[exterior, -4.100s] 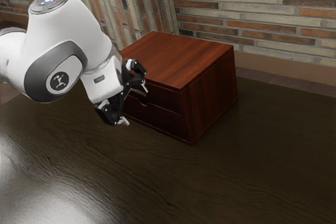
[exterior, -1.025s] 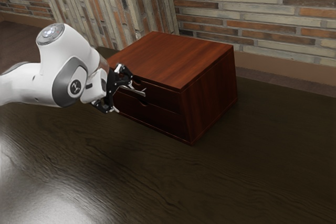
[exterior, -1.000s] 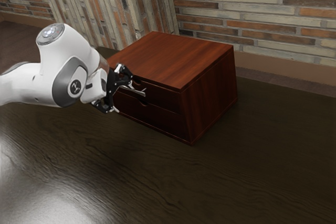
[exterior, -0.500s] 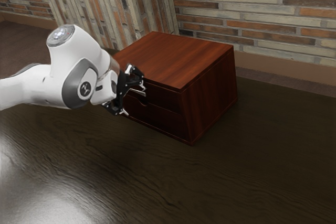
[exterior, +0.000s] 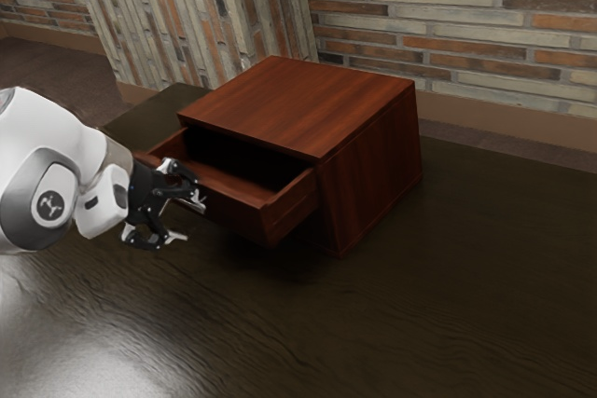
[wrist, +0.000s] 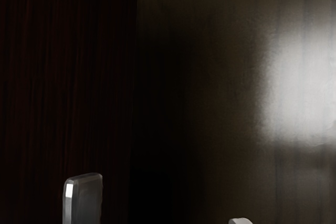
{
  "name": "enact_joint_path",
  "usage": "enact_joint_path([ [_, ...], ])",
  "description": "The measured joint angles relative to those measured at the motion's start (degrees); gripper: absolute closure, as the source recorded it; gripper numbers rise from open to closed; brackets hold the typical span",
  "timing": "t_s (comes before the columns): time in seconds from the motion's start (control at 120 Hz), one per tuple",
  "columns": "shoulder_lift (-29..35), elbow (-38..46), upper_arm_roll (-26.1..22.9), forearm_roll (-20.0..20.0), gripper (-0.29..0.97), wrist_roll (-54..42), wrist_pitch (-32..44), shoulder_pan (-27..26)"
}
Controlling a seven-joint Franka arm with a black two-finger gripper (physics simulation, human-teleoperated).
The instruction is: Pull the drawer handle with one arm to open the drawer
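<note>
A dark red wooden cabinet [exterior: 317, 100] stands on the table, and its upper drawer [exterior: 244, 200] is pulled well out toward the exterior view's left, showing a dark hollow inside. My black gripper [exterior: 180, 206] is at the drawer front, its fingers spread open. The gripper is open; I cannot see both fingers pressing on the handle. In the wrist view two fingertips [wrist: 82, 199] stand far apart, the left one in front of the dark red drawer front [wrist: 63, 77], the right one over the table.
The dark wooden table [exterior: 392, 314] stretches wide toward the exterior view's right and front. A brick wall [exterior: 448, 6] runs behind the cabinet. My white arm [exterior: 47, 198] lies low over the table at the exterior view's left.
The upper drawer, shut half a second ago, has slid far out. My hand has moved back toward the exterior view's left and lower, with nothing between its fingers.
</note>
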State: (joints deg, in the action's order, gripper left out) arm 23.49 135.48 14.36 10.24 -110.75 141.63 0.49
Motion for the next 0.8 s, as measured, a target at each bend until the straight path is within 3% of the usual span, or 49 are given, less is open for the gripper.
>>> enact_joint_path([
  [0.058,3.9,2.6,-0.5,-2.6,0.47,-0.1,-0.5,-4.7],
  [0.083,5.7,3.1,-1.2,-3.5,0.45,0.0,-1.1,-4.8],
  [0.217,14.2,2.1,-14.3,-6.1,0.23,0.7,-6.9,4.3],
  [0.333,13.1,-15.5,-24.2,-7.9,0.12,4.0,-18.3,9.2],
  [0.4,11.8,-21.9,-27.4,-9.5,0.08,9.4,-24.9,9.7],
  [0.517,10.5,-27.1,-28.8,-11.1,0.04,23.7,-34.5,10.2],
  [0.592,9.4,-33.8,-27.7,-11.5,0.03,32.8,-39.2,14.8],
  [0.692,2.3,-40.7,-27.7,-11.7,0.01,43.2,-44.6,17.7],
  [0.8,0.1,-42.8,-27.6,-11.7,0.01,52.8,-48.7,18.2],
])
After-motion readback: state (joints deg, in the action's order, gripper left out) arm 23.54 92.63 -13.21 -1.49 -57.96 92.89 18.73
